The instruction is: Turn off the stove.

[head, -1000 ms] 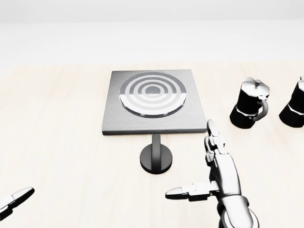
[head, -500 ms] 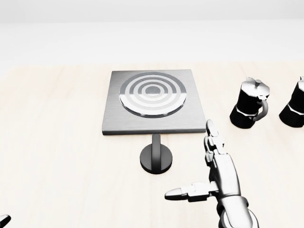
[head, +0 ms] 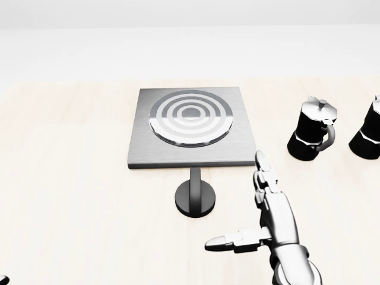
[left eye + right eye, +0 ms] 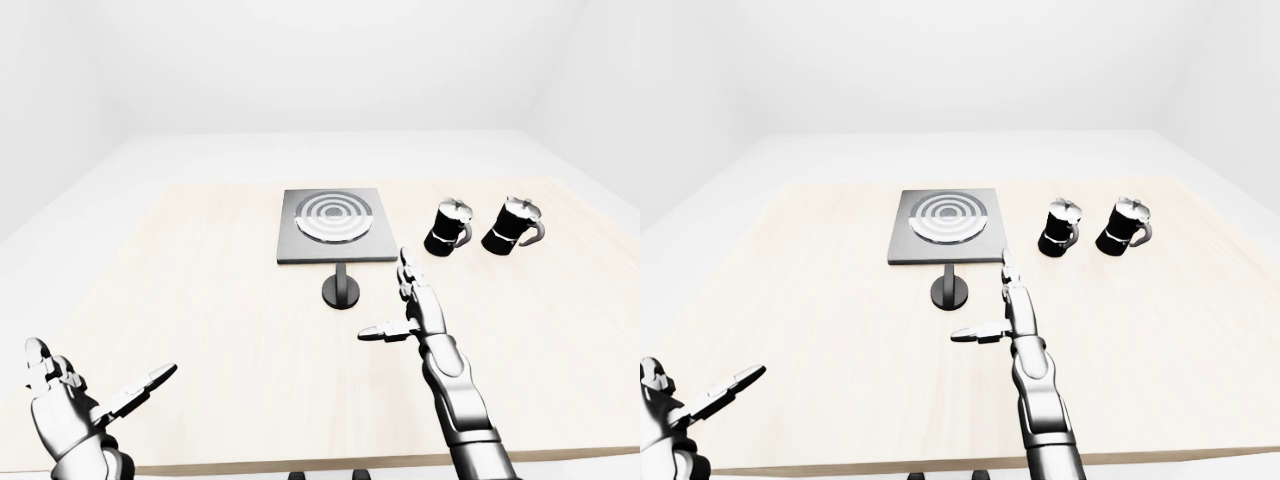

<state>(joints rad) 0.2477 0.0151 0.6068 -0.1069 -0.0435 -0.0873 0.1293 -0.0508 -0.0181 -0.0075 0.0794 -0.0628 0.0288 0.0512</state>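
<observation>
The stove [image 3: 192, 126] is a grey square plate with a ringed round burner, at the middle of the head view. Its black round knob [image 3: 195, 197], with an upright bar, stands just below the plate's lower edge. My right hand [image 3: 237, 202] is open, fingers stretched toward the top and thumb pointing left. It hovers to the right of the knob and a little below it, not touching it. My left hand [image 4: 100, 362] is open and empty at the bottom left of the left-eye view, far from the stove.
Two black moka pots [image 3: 312, 138] [image 3: 369, 133] stand to the right of the stove. Everything rests on a light wooden table [image 4: 200, 300], whose near edge runs along the bottom of the eye views. White floor and walls surround it.
My left hand has dropped out of the head view at the bottom left. My right hand has barely moved. The stove and knob have not moved.
</observation>
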